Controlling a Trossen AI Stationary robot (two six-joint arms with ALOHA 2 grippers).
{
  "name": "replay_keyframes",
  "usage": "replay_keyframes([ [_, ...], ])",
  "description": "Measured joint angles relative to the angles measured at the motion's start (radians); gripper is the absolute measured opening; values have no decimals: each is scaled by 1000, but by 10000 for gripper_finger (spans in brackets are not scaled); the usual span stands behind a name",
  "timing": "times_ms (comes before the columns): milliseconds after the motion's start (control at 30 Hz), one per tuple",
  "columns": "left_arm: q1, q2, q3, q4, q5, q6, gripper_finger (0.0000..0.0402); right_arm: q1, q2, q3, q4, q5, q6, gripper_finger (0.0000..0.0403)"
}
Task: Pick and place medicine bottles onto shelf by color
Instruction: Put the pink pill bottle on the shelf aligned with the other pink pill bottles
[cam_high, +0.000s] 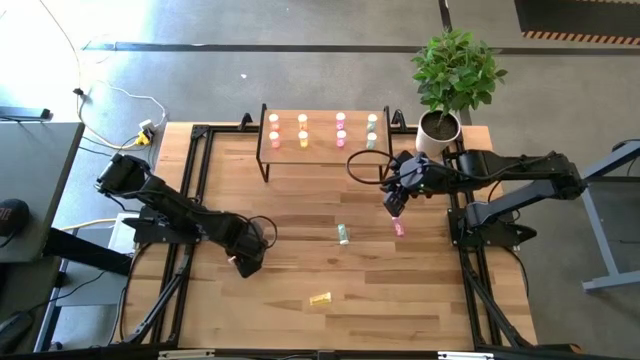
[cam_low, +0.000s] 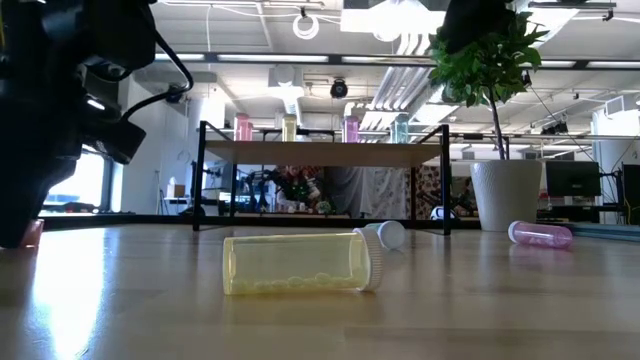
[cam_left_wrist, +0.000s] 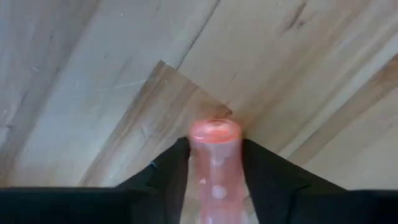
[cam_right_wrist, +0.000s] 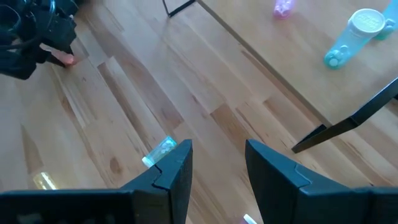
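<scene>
The light-wood shelf (cam_high: 322, 131) stands at the table's far side with upright bottles in columns: red-orange (cam_high: 275, 131), yellow (cam_high: 303, 130), pink (cam_high: 340, 130) and pale green (cam_high: 372, 131). On the table lie a pale green bottle (cam_high: 343, 234), a pink bottle (cam_high: 399, 228) and a yellow bottle (cam_high: 319, 298), each on its side. My left gripper (cam_high: 244, 263) is low at the table's left centre, shut on a red-orange bottle (cam_left_wrist: 214, 162). My right gripper (cam_high: 393, 203) is open and empty, above the table just beyond the pink bottle. My left gripper pinches the red-orange bottle's sides (cam_left_wrist: 198, 171) between its two fingers. The bottle lies crosswise to the fingers, and its free end (cam_left_wrist: 214, 129) sticks out sideways from between them. The fingers slant downward. Whether the end touches the wood, I cannot tell.
A white pot with a green plant (cam_high: 440, 125) stands at the far right beside the shelf. Black frame rails (cam_high: 190, 190) run along the table's left and right sides. In the low view the yellow bottle (cam_low: 300, 263) lies nearest, the pink one (cam_low: 541, 235) to the right.
</scene>
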Motion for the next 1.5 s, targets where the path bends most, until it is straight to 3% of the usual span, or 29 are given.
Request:
replay_keyframes([
  [200, 15, 1, 4, 42, 86, -28, 80, 0, 0, 0, 15, 0, 0, 140],
  [367, 56, 3, 2, 137, 181, -100, 79, 0, 0, 0, 19, -1, -4, 140],
  [600, 130, 2, 3, 435, 319, -291, 92, 9, 2, 0, 48, -174, -128, 140],
  [800, 199, 2, 3, 828, 419, -538, 92, 43, 3, 0, 156, -325, -358, 140],
  [1000, 247, 2, 3, 1180, 401, -844, 92, 101, 3, 0, 278, -344, -614, 140],
  [1167, 268, 1, 3, 1353, 325, -1015, 92, 131, 3, 0, 395, -344, -717, 141],
  [1300, 281, 0, 5, 1434, 250, -1070, 92, 134, 3, 0, 500, -325, -785, 155],
  [1500, 282, 0, 5, 1520, 95, -1077, 92, 147, 18, 0, 662, -306, -1029, 188],
])
